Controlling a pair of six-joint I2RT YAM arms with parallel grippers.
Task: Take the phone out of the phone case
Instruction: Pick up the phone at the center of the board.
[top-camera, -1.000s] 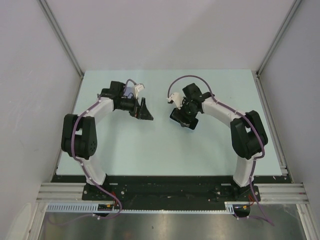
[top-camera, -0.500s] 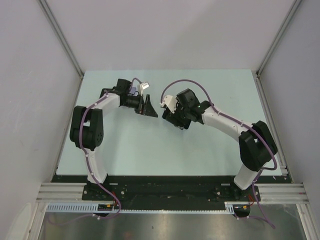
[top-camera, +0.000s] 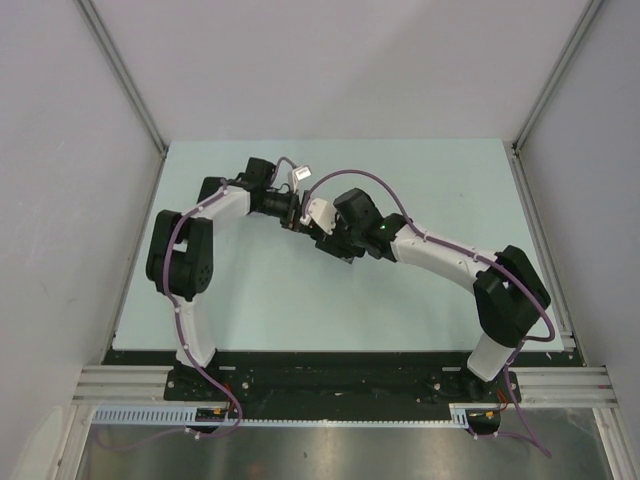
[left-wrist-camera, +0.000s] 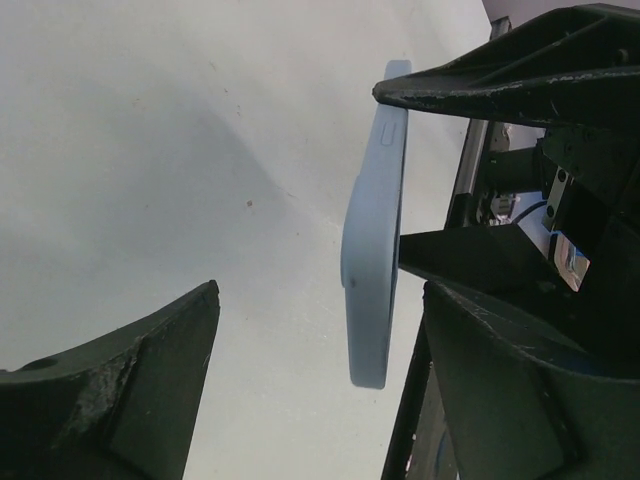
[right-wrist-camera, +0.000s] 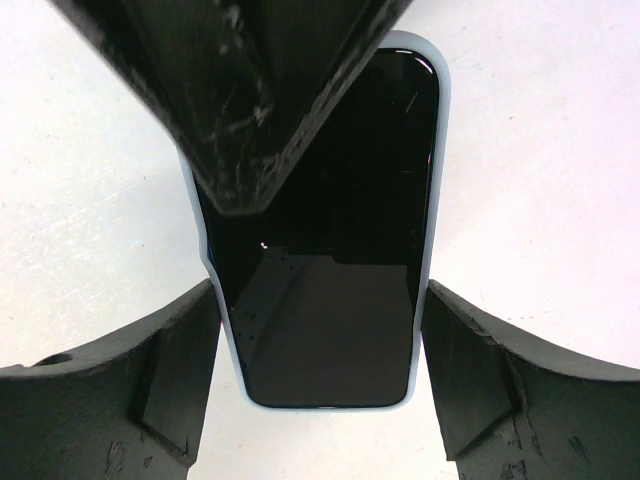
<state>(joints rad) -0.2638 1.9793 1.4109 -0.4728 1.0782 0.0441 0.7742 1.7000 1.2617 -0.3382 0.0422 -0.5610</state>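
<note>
The phone (right-wrist-camera: 340, 200), black screen facing the right wrist camera, sits in a light-blue phone case (right-wrist-camera: 325, 407). My right gripper (right-wrist-camera: 320, 290) is shut on the case's two long sides and holds it off the pale table (top-camera: 250, 290). From the left wrist the case (left-wrist-camera: 375, 250) shows edge-on. It hangs between the spread fingers of my left gripper (left-wrist-camera: 320, 300), which is open and touches nothing. One left finger (right-wrist-camera: 250, 100) covers the phone's far end. From above, both grippers meet at mid-table, left gripper (top-camera: 298, 213) and right gripper (top-camera: 335, 240), hiding the phone.
White walls with metal frame rails (top-camera: 130, 90) enclose the table on three sides. Both arm bases (top-camera: 330, 380) stand on the black mount at the near edge. Purple cables (top-camera: 350, 178) loop above the wrists.
Both arms swung inward and met at mid-table. My left gripper has come around the phone's far end, its jaws narrowing slightly. The right gripper's hold is unchanged.
</note>
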